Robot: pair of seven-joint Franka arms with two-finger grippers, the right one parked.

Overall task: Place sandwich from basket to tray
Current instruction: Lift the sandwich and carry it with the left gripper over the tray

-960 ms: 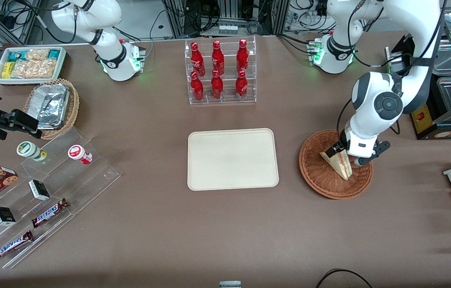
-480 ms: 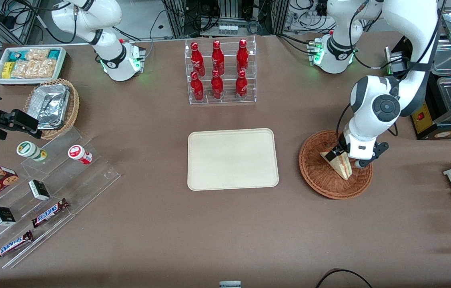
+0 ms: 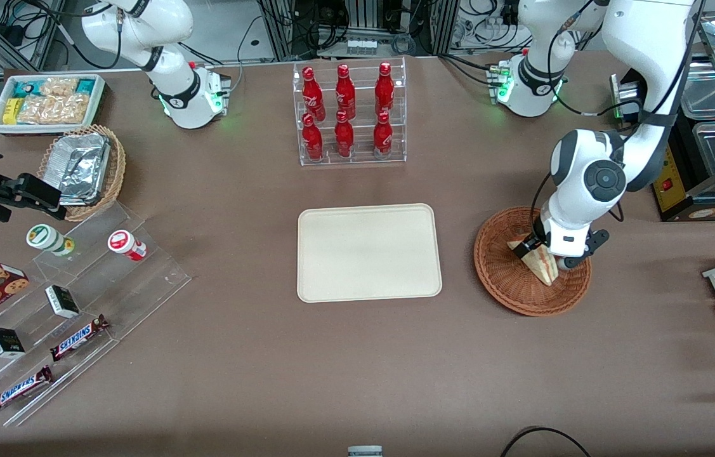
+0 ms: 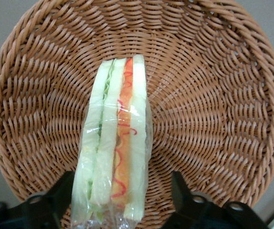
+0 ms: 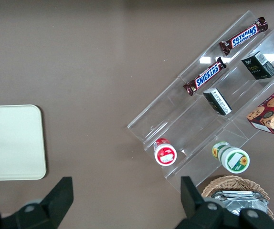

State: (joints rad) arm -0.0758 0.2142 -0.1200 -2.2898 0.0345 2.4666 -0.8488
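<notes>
Sandwich (image 4: pixel 114 143) (in basket (image 4: pixel 213 95)) sits between the open jaws.

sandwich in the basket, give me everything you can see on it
The sandwich is a triangular wedge in clear film: pale white bread slices with green and orange-red filling showing along the cut edge. It stands on edge in the reddish-brown wicker basket, resting on the weave. The open pincer straddles one end of it, a finger on either side with gaps showing between fingers and wrap. The cream tray lies beside the basket, toward the parked arm's end.
</notes>
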